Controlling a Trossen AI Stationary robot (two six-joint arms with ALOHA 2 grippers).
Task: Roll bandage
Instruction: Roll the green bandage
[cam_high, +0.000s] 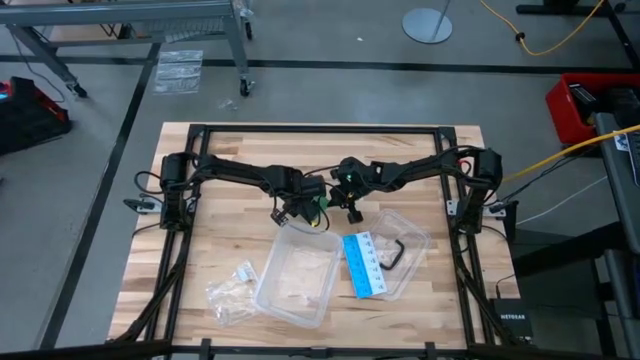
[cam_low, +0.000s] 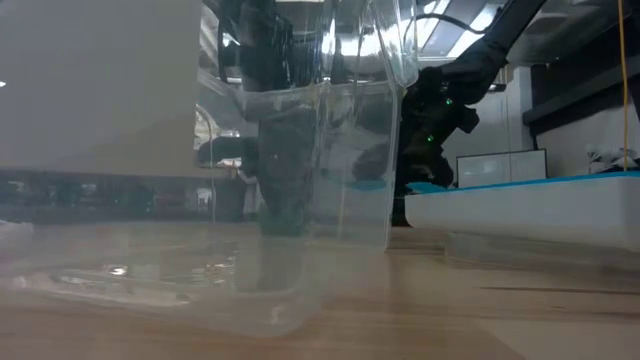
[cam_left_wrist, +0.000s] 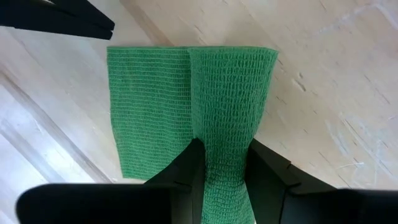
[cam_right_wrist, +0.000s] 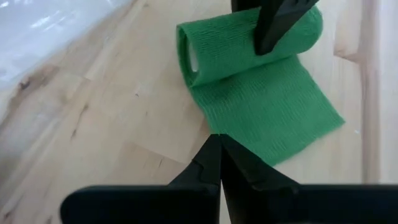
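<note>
While pinched on bandage (cam_left_wrist: 221, 106) roll by left gripper (cam_left_wrist: 225, 171); right gripper (cam_right_wrist: 219, 155) closed, empty; risk: loose tail unwinding if released.

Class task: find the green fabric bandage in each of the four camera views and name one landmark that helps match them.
High view: the green fabric bandage is a small patch at table centre, between both grippers.
Low view: not visible.
Left wrist view: the bandage fills the centre, clamped in the left gripper.
Right wrist view: it lies partly rolled.
Shared landmark: the light wooden table.
</note>
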